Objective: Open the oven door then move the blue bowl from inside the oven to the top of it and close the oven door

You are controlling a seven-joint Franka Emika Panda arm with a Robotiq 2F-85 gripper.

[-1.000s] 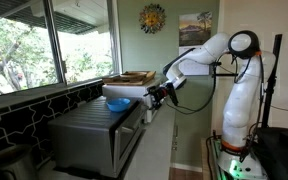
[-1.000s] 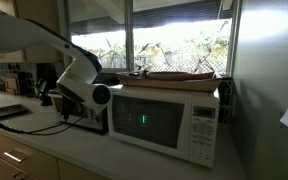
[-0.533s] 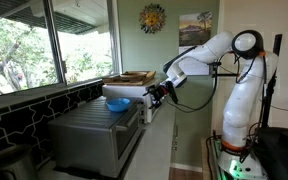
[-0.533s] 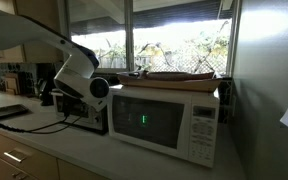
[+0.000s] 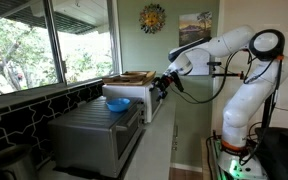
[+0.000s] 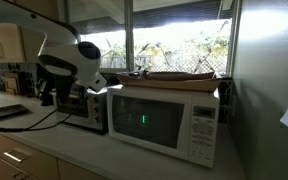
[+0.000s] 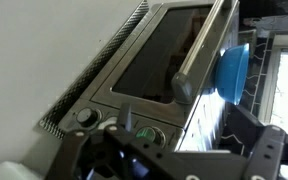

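Blue bowl (image 5: 117, 103) is sitting right on top of the oven (image 5: 96, 136), and the oven door (image 7: 162, 58) looks shut. Gripper (image 5: 162, 86) hangs just in front of the oven, fingers spread apart as far as I can see, holding nothing.

Bowl (image 5: 117, 103) atop oven (image 5: 96, 136); microwave (image 6: 164, 120) beside oven.

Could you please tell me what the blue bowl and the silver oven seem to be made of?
The round blue bowl looks like plastic: uniform colour, soft matt sheen, though glazed ceramic is possible. The boxy silver oven seems brushed metal, with dull grey reflections; its door pane looks like dark glass, reflective in the wrist view.
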